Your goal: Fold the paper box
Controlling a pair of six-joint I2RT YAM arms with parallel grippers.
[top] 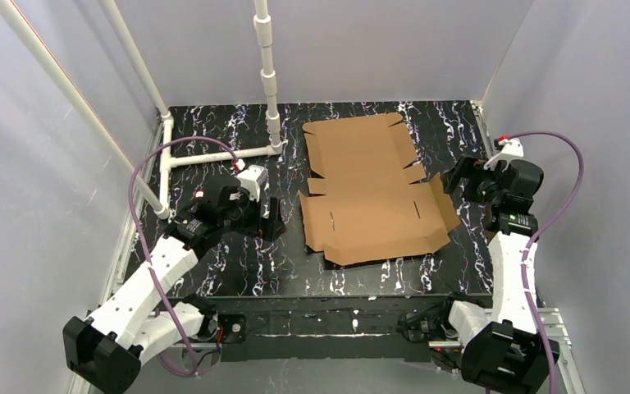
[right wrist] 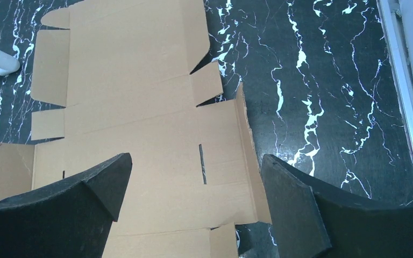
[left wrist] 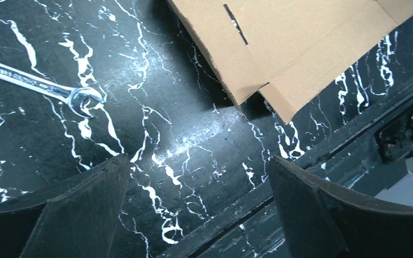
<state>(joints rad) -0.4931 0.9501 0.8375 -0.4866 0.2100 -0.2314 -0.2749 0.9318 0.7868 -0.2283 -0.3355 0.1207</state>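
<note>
The paper box (top: 373,189) is a brown die-cut cardboard sheet lying nearly flat on the black marbled table, its side flaps slightly raised. My left gripper (top: 269,220) hovers open just left of the sheet's near left corner (left wrist: 258,86), nothing between its fingers (left wrist: 86,209). My right gripper (top: 463,176) stands open by the sheet's right edge. In the right wrist view the sheet (right wrist: 140,123) lies below the spread fingers (right wrist: 296,204), untouched.
A white pipe frame (top: 213,154) stands at the back left, with an upright post (top: 267,74) near the sheet's far left corner. A metal wrench (left wrist: 59,91) lies on the table left of the left gripper. Grey walls close in on three sides.
</note>
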